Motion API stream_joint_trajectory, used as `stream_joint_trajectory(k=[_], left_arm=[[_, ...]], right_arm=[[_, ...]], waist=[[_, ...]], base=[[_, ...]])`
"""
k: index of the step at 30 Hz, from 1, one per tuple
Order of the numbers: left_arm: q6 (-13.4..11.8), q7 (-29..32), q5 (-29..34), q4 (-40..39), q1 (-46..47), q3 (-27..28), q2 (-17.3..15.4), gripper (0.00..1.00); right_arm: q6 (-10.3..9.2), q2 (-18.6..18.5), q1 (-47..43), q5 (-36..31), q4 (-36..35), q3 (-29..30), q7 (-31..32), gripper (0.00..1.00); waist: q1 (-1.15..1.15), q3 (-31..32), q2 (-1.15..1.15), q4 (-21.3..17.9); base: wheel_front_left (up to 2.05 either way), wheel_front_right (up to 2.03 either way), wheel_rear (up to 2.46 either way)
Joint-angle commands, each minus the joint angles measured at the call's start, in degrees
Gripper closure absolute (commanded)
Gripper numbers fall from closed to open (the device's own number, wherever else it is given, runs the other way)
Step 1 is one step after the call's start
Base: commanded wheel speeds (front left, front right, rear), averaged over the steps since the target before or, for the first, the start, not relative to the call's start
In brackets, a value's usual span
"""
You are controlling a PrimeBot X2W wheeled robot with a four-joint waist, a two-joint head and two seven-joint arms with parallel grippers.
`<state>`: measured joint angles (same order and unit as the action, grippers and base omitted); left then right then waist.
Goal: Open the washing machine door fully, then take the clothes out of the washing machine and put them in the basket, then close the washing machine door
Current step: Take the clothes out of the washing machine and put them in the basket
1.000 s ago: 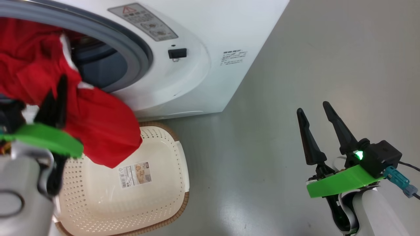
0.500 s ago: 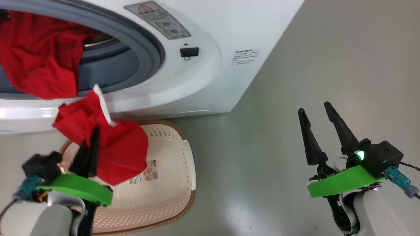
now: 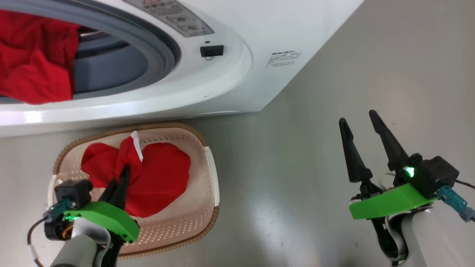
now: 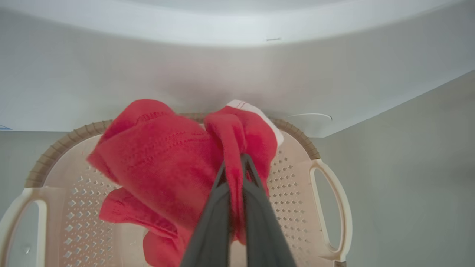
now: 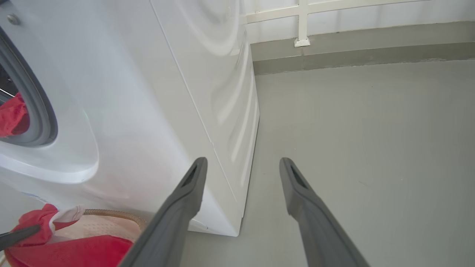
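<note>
The washing machine stands at the top of the head view with its drum mouth open, and red clothes hang over the grey seal. Its door is out of view. Below it the basket sits on the floor and holds a red garment with white trim. My left gripper is over the basket, shut on a fold of that garment; the left wrist view has the fabric pinched between its fingers. My right gripper is open over bare floor to the right, with nothing between its fingers.
Grey floor stretches to the right of the machine and the basket. In the right wrist view a wall with a white rail closes the far side. A black door latch sits on the machine's front.
My left gripper has carried the red garment down from the drum mouth into the basket, still shut on it. The head view has shifted a little. The right arm has not moved.
</note>
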<state>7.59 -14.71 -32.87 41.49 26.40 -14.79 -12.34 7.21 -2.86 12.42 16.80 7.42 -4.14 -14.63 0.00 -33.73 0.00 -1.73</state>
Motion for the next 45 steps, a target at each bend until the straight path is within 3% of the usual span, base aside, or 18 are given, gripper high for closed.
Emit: stream_joint_trajectory(k=[1, 7, 11, 17, 18, 30, 45], left_arm=[[-0.1, -0.29, -0.78, 0.81, 0.62, 0.7, -2.26, 1.0], [-0.1, -0.29, -4.09, 6.24, 4.14, -3.34, -2.64, 1.0], [-0.1, -0.29, -5.45, 7.44, 5.38, -4.59, -3.0, 0.73], [-0.1, -0.29, -6.8, 7.44, 5.68, -5.3, -3.56, 0.04], [-0.1, -0.29, -6.86, 7.31, 5.57, -5.29, -3.62, 0.0], [-0.1, -0.29, -5.04, 4.07, 1.35, -1.95, -3.76, 0.0], [-0.1, -0.29, 4.1, -8.33, -5.94, 9.23, -2.01, 0.0]], right_arm=[[0.28, -0.01, 0.68, -0.49, -1.49, -0.88, -0.37, 0.0], [0.28, -0.01, 1.09, -0.77, -1.85, -0.6, -0.37, 0.0], [0.28, -0.01, 1.28, -0.91, -1.9, -0.37, -0.37, 0.0], [0.28, -0.01, 1.22, -1.04, -1.77, -0.2, -0.37, 0.0], [0.28, -0.01, 1.15, -1.05, -1.69, -0.2, -0.37, 0.0], [0.28, -0.01, -0.29, -0.86, -0.01, -0.57, -0.37, 0.0], [0.28, -0.01, -3.43, -1.1, 2.23, -0.82, -0.37, 0.0]], waist=[[0.0, -0.91, 0.0, -0.2], [0.0, -2.43, 0.0, -0.25], [0.0, -2.67, 0.0, -0.23], [0.0, -2.08, 0.0, 0.03], [0.0, -1.8, 0.0, 0.11], [0.0, 4.49, 0.0, 0.25], [0.0, 14.43, 0.0, 1.46]], base=[[0.0, 0.0, 0.0], [0.0, 0.0, 0.0], [0.0, 0.0, 0.0], [0.0, 0.0, 0.0], [0.0, 0.0, 0.0], [0.0, 0.0, 0.0], [0.0, 0.0, 0.0]])
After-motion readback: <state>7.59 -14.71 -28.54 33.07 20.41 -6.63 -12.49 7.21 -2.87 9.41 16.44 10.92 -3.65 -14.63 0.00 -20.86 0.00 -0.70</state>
